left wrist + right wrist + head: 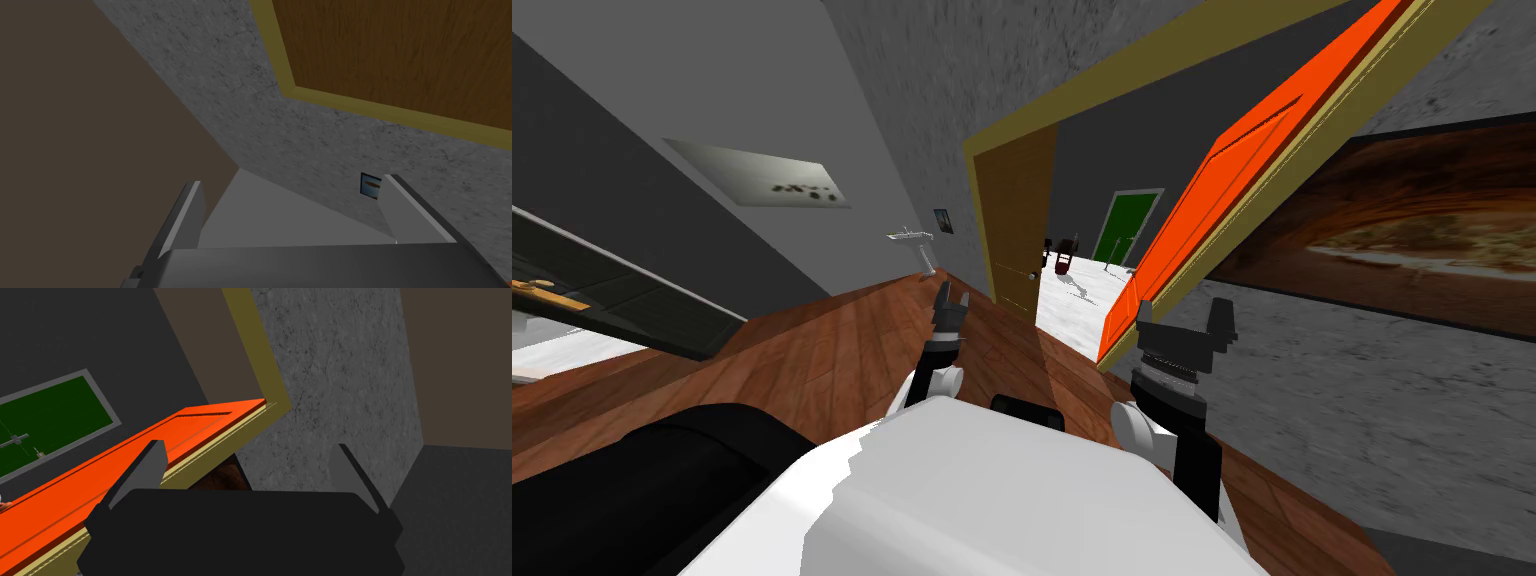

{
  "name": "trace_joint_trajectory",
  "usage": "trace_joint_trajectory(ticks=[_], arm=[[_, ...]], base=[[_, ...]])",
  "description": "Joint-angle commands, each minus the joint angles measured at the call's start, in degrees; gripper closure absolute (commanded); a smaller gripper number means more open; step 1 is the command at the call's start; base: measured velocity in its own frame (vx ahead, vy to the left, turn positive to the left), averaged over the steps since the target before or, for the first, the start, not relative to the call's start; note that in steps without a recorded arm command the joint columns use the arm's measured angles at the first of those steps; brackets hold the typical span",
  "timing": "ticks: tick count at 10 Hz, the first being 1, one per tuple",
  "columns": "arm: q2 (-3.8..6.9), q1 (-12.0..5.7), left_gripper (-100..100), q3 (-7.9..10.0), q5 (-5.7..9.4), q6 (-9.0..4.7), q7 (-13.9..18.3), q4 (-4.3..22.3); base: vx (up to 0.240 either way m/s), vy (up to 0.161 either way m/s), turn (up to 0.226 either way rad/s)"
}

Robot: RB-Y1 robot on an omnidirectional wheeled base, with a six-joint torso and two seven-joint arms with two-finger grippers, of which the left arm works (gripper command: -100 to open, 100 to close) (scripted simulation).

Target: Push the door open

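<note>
Three doors: orange door, brown door, green door.
Left gripper and right gripper: jaws wide apart, empty; right near orange door.

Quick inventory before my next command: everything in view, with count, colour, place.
orange door: one, orange with pale edge, swung open at doorway's right side
door frame: one, olive, around the doorway
wooden panel: one, brown, at doorway's left side
green door: one, green, in the room beyond
large picture: one, brown tones, grey wall right of orange door
small picture: one, dark, wall left of the frame
floor: one, brown wood here, white beyond the doorway
left pincer: one, light grey fingers open, facing wall beside wooden panel
right pincer: one, dark grey fingers open, close to orange door
</note>
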Motion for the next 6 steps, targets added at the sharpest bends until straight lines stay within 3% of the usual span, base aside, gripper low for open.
trace_joint_trajectory(ticks=[1,6], arm=[[0.61,-0.65,-100,-0.24,0.64,-0.43,1.11,1.63],[2.55,-3.33,-100,-1.23,3.24,-2.22,5.68,8.33]], base=[[0.05,0.014,-0.094],[0.113,0.05,-0.09]])
